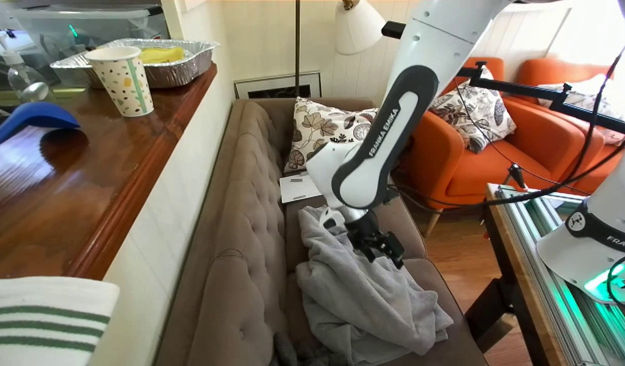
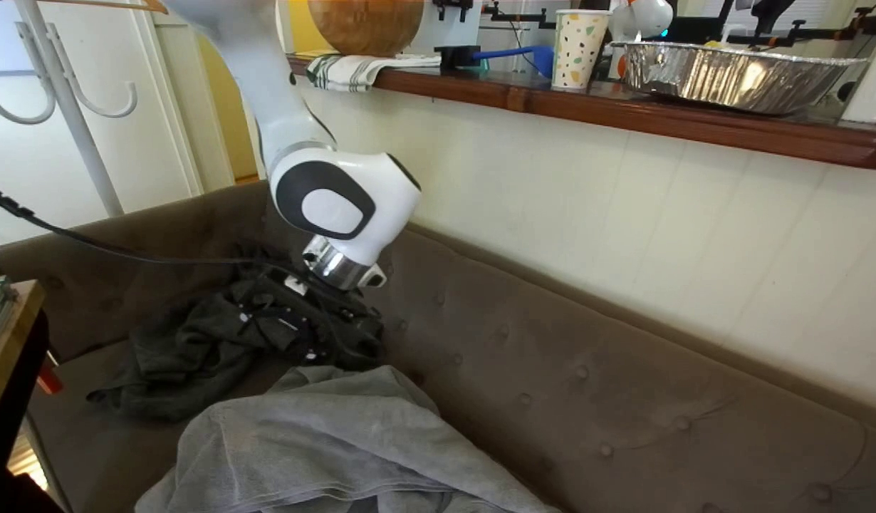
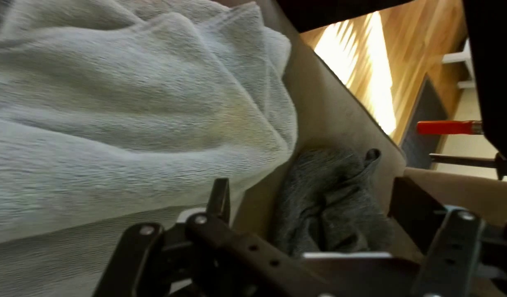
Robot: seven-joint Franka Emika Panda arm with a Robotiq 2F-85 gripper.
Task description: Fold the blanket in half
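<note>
Robotiq gripper: foremost, along the bottom of the wrist view; fingers spread wide, nothing visibly gripped. Light-grey blanket: rumpled, not folded in half, on the tufted brown sofa, lower middle of both exterior views.

Risks, as judged: dark grey cloth shows in the gap between the fingers, well beyond them; closing down there would likely take that cloth, alone or together with the blanket. A shallow pinch could raise one layer only and leave the bunched folds behind; a pull past the seat's front edge might spill the blanket onto the wooden floor.

Surface and room, by an exterior view: floral pillow, upper middle, at the sofa's far end; orange armchairs, upper right; patterned paper cup and foil tray, upper left, on the varnished wood countertop; green-striped white towel, lower left.
</note>
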